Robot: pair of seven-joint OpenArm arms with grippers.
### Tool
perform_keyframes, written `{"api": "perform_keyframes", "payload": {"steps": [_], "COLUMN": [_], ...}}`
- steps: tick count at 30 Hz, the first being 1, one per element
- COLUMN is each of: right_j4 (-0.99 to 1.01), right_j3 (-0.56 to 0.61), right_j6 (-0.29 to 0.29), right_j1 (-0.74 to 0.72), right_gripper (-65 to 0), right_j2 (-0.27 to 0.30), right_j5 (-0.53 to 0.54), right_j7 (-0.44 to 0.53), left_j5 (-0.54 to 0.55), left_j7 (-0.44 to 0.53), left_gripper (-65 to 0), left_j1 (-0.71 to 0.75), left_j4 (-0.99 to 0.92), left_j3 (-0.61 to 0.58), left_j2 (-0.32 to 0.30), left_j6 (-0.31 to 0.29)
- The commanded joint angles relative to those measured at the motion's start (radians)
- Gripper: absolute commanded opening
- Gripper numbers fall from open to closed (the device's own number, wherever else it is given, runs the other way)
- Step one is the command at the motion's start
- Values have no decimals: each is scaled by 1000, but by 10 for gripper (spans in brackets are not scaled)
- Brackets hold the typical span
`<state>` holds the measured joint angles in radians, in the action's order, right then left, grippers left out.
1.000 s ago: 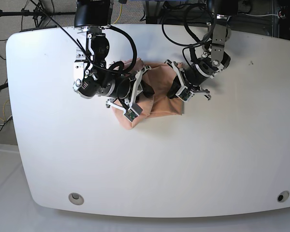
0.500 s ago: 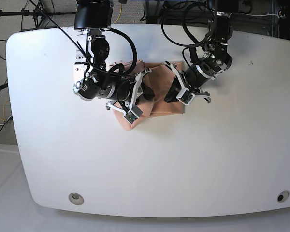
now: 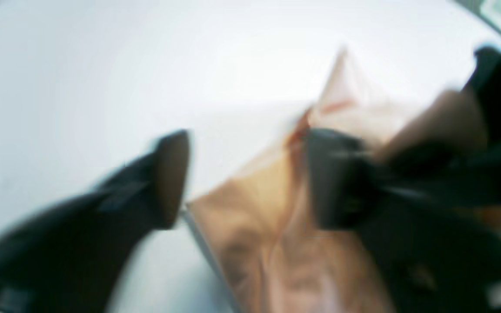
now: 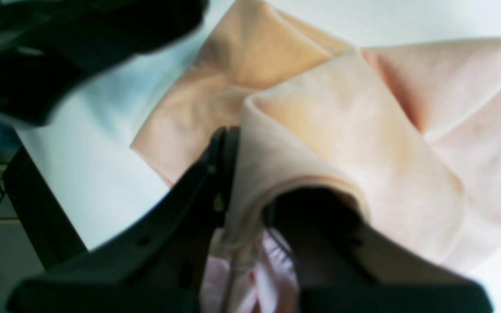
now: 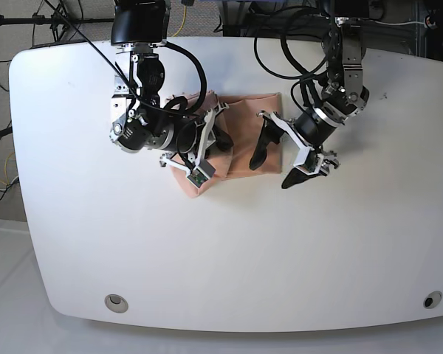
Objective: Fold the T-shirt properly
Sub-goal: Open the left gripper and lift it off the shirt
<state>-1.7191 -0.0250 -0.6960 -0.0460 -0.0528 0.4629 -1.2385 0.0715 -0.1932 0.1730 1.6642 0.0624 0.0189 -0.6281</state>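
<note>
The peach T-shirt (image 5: 245, 122) lies bunched and partly folded on the white table (image 5: 207, 251), toward the back. My right gripper (image 5: 223, 140), on the left of the base view, is shut on a fold of it. In the right wrist view the right gripper (image 4: 246, 204) pinches a raised fold of the T-shirt (image 4: 355, 130). My left gripper (image 5: 278, 164) stands open at the shirt's right edge, one finger over the cloth and one over bare table. The blurred left wrist view shows the left gripper (image 3: 250, 182) spread wide, with the T-shirt (image 3: 268, 243) below it.
Both arms reach in from the table's back edge, with black cables (image 5: 280, 44) looping behind them. Two round fittings sit near the front edge, one at the left (image 5: 116, 302) and one at the right (image 5: 428, 300). The other arm's dark body (image 3: 450, 174) fills the right of the left wrist view.
The left gripper has opened, let go of the shirt's right side, and moved right and toward the front. The right gripper has kept its hold and barely moved.
</note>
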Motion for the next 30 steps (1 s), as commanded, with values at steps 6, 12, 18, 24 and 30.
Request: {"api": "perform_keyframes", "payload": {"steps": [6, 12, 18, 24, 30], "right_j4": [-15, -15, 47, 132, 158], "right_j3": [24, 98, 161, 204, 234], "right_j6": [-2, -2, -2, -2, 40], "right_j1": [-19, -33, -51, -78, -104], "right_gripper": [-650, -650, -650, -650, -480], "right_j2": [-2, -2, -2, 21, 26], "right_j5": [21, 21, 21, 20, 20], "right_j7": [21, 21, 21, 21, 22], "left_j5": [26, 26, 23, 23, 21], "left_j7": [30, 28, 28, 28, 28], "left_gripper": [-150, -149, -148, -147, -147], "left_j1": [-3, -8, -8, -2, 12], "left_j4": [77, 81, 81, 81, 81], "left_j3": [81, 162, 251, 304, 348], "left_j2": [2, -4, -4, -6, -6], "left_j6": [0, -3, -8, -9, -11]}}
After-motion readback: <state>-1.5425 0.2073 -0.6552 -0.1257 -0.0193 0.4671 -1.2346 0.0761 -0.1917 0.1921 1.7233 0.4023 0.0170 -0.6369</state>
